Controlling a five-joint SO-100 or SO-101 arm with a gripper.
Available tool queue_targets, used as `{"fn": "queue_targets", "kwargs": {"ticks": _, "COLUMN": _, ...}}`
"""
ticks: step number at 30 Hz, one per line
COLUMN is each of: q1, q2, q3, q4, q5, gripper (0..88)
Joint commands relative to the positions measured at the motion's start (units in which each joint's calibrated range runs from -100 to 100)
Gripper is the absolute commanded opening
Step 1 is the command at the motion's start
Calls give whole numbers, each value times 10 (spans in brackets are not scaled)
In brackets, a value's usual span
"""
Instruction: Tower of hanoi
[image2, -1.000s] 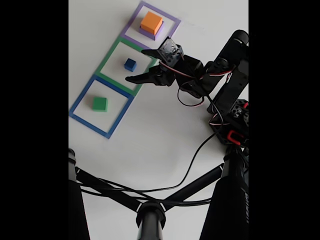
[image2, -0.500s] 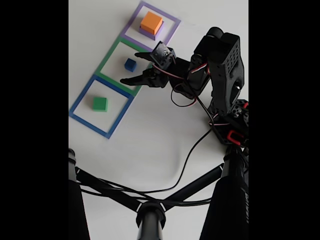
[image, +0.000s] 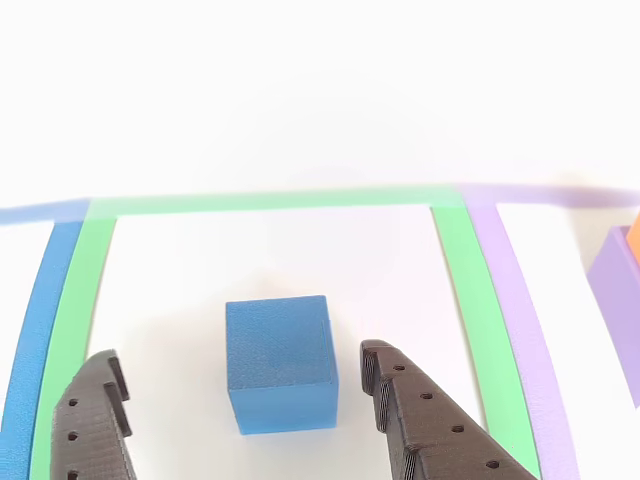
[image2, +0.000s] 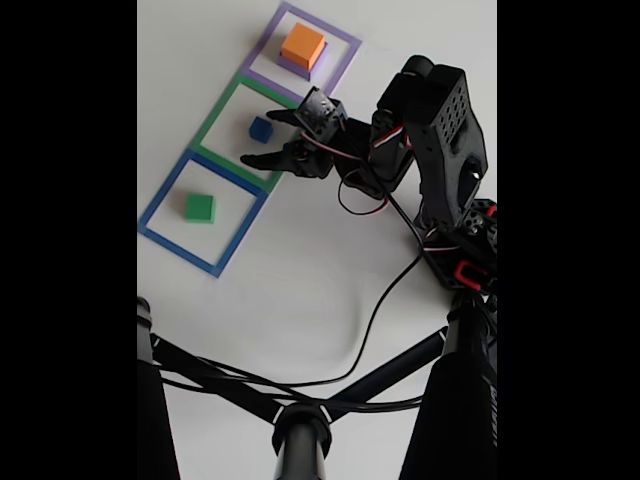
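Blue cube (image: 279, 362) sits in the green square (image: 455, 260), and from the arm's camera it's right between my gripper (image: 245, 410) fingers, wide open, holding nothing, not touching it. In the fixed view the gripper (image2: 262, 137) is just beside the cube (image2: 261, 129). My worry: the cube sits closer to the right finger (image: 420, 420), so closing could shove or twist it before both sides bite, and it may slip out. Compared with a second ago, the arm has folded up and pushed the gripper closer to the cube. The orange block (image2: 303, 45) and green block (image2: 200, 207) haven't budged.
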Motion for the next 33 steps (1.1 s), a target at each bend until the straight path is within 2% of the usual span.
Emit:
{"fn": "queue_targets", "kwargs": {"ticks": 1, "q1": -12, "q2": -3, "q3": -6, "q4": -17, "q5": 0, "gripper": 186}}
{"fn": "queue_targets", "kwargs": {"ticks": 12, "q1": -16, "q2": -4, "q3": -6, "q4": -16, "q5": 0, "gripper": 60}}
{"fn": "queue_targets", "kwargs": {"ticks": 22, "q1": -18, "q2": -56, "q3": 21, "q4": 7, "q5": 0, "gripper": 36}}
{"fn": "queue_targets", "kwargs": {"ticks": 27, "q1": -30, "q2": -213, "q3": 60, "q4": 133, "q5": 0, "gripper": 39}}
{"fn": "queue_targets", "kwargs": {"ticks": 33, "q1": -34, "q2": -469, "q3": 60, "q4": 419, "q5": 0, "gripper": 42}}
